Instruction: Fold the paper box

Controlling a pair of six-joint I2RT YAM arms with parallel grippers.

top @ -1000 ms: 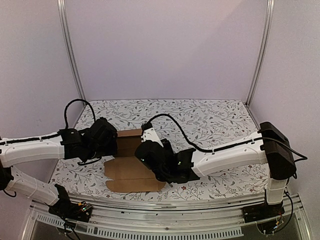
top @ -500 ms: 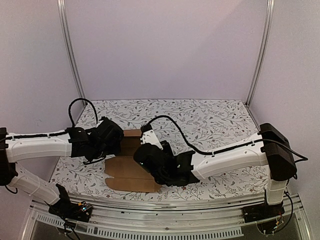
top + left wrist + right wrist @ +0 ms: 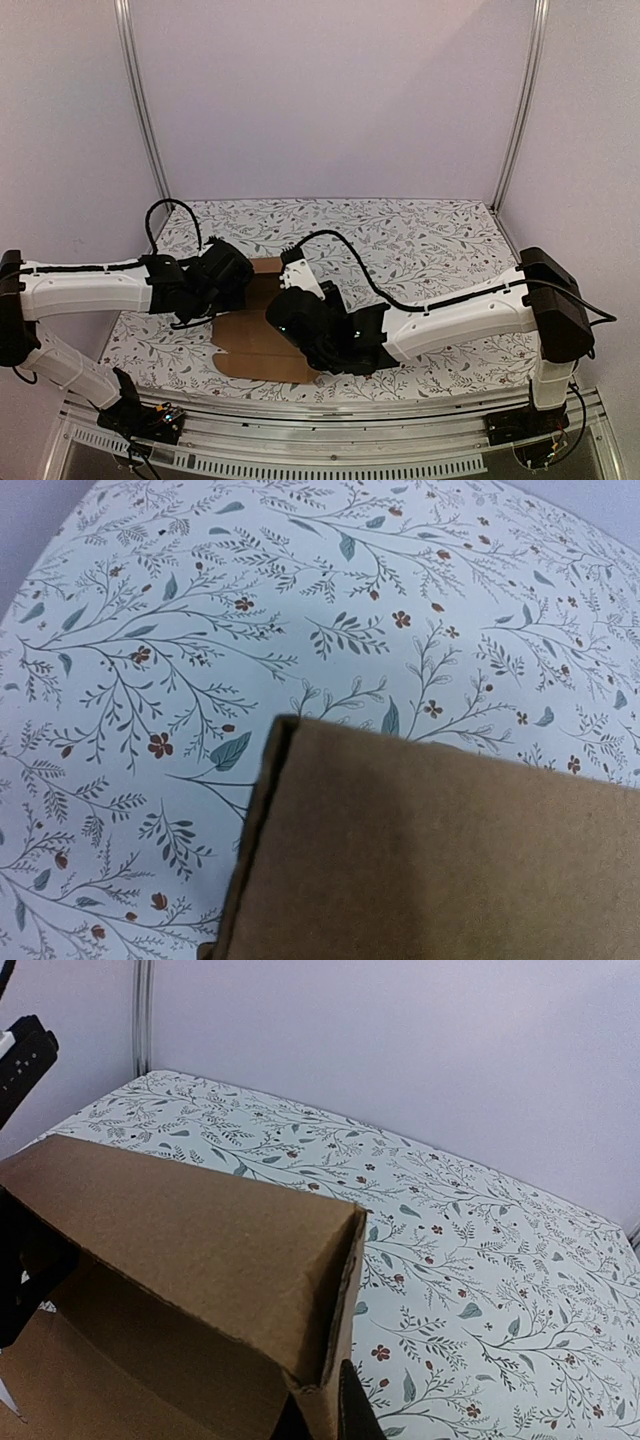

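Observation:
The paper box (image 3: 255, 352) is a brown cardboard piece, part flat on the table near the front, part raised between the two arms. My right gripper (image 3: 287, 297) is shut on a folded upright wall of the box (image 3: 180, 1230); its dark fingertips (image 3: 345, 1410) pinch the wall's lower corner, the gripper (image 3: 318, 1422) at the frame's bottom edge. My left gripper (image 3: 238, 283) sits against the raised panel's left side. In the left wrist view a brown panel (image 3: 430, 850) with a folded edge shows in front of the tablecloth; the fingers are hidden.
A floral tablecloth (image 3: 420, 245) covers the table. Metal posts (image 3: 140, 110) (image 3: 520, 110) stand at the back corners before lilac walls. An aluminium rail (image 3: 330, 440) runs along the front edge. A black cable (image 3: 340, 250) arcs over the right arm.
My left arm has moved right, its gripper still beside the raised panel. The right gripper with the box wall has shifted slightly left.

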